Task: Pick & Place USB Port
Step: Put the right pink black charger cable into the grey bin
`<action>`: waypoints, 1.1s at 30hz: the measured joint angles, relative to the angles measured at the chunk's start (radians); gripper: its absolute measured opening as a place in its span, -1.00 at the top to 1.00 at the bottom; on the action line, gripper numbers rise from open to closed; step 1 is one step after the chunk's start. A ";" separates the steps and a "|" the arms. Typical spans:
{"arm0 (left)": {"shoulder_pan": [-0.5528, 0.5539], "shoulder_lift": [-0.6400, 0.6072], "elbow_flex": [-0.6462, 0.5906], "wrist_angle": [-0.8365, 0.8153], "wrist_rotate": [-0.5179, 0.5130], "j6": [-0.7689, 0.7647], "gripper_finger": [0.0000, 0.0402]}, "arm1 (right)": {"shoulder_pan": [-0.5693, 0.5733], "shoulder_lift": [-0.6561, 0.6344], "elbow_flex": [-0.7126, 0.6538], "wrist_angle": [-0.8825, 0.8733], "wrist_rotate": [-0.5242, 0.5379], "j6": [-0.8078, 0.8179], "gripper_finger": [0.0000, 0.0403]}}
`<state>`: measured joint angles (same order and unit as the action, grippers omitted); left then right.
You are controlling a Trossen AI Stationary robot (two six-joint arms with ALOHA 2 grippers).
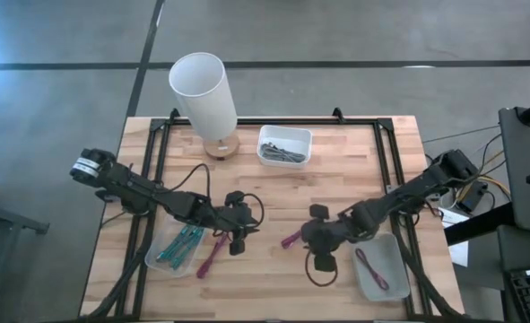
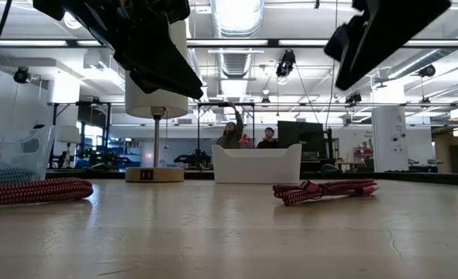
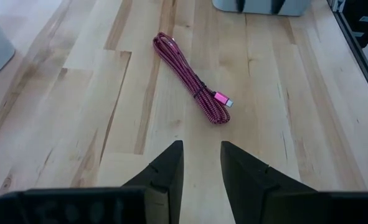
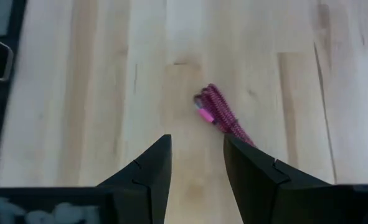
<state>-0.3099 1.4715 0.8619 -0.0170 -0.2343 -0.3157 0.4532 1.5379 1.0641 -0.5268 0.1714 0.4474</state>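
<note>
Task part done: one pink cable (image 1: 369, 269) seen in tray (image 1: 392, 285) beside right gripper (image 1: 319, 235). Another cable (image 1: 291, 238) loose on worktop (image 1: 336, 170) just ahead; nothing gripped, fingers apart. Left gripper (image 1: 236, 235) likewise parted, empty.

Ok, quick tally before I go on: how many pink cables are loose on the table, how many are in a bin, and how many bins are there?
Loose pink cables: 2
Binned pink cable: 1, in the right bin
Bins: 3, counting the left bin and the far bin
Total: 6
</note>
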 joint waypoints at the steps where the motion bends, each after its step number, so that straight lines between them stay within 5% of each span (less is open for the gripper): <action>1: 0.000 0.000 0.000 0.000 0.001 0.000 0.48 | -0.008 0.002 -0.011 0.016 0.000 -0.017 0.30; 16: 0.000 0.000 0.000 0.001 0.000 0.000 0.48 | -0.097 0.115 -0.084 0.098 -0.071 -0.166 0.34; 33: 0.000 0.000 0.000 0.001 0.000 0.001 0.48 | -0.144 0.271 -0.069 0.104 -0.003 -0.225 0.43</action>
<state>-0.3099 1.4715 0.8617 -0.0163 -0.2344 -0.3145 0.3096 1.8093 0.9951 -0.4229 0.1680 0.2220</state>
